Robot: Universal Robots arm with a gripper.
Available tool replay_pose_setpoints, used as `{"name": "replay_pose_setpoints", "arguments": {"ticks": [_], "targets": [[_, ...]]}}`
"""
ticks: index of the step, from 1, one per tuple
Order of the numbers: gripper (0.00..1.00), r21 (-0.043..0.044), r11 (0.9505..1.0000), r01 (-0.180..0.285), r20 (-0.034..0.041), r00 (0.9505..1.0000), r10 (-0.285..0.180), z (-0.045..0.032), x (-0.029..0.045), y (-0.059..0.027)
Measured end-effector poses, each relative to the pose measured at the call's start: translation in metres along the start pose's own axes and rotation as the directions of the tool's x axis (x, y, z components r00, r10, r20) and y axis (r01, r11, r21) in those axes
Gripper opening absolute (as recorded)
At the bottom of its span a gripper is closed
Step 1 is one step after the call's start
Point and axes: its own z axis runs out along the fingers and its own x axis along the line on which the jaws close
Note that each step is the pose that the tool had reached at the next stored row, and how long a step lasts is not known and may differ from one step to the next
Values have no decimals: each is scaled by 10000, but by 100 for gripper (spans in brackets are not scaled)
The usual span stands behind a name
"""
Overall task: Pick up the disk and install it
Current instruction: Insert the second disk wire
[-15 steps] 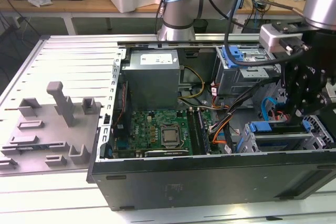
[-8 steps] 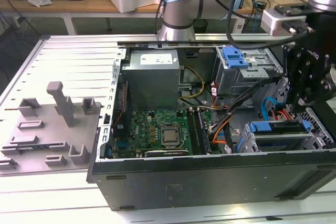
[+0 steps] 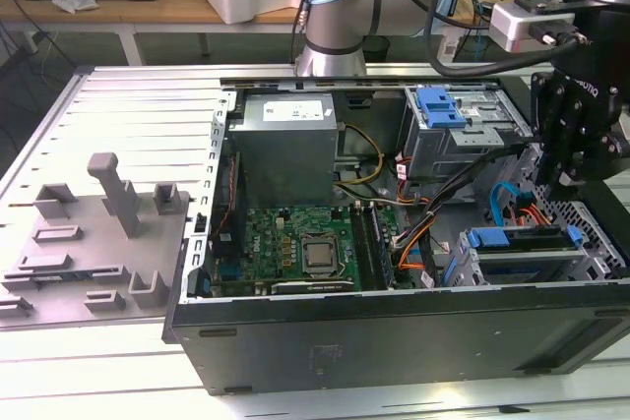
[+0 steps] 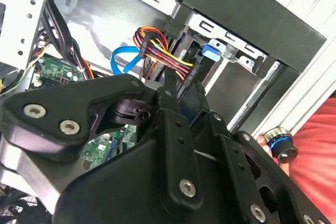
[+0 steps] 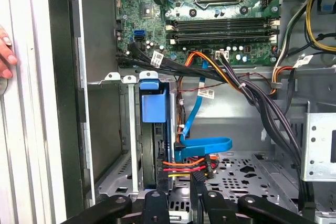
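While the open computer case (image 3: 394, 331) lay on its side, the gripper (image 3: 571, 179) hung inside its drive end, fingers partly open with nothing between them. The disk (image 5: 155, 129) sat edge-up in the lower drive cage (image 5: 118, 166), blue carrier showing. The case also held a motherboard (image 3: 295, 248), power supply (image 3: 287, 145) and bundled cables (image 5: 252, 93)

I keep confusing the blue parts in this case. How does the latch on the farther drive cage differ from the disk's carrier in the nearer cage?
The latch is short and blocky; the disk's carrier shows as a long thin strip. The latch lies on top of the farther cage, while the disk's carrier sits slotted into the nearer cage. Both are blue plastic.
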Motion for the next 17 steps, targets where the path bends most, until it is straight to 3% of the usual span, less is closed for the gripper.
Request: {"name": "replay_pose_setpoints", "arguments": {"ticks": [12,17], "targets": [[31,0,10000,0,-1,10000,0,1,-1,3],[31,0,10000,1,-1,10000,-1,11,0,100]]}}
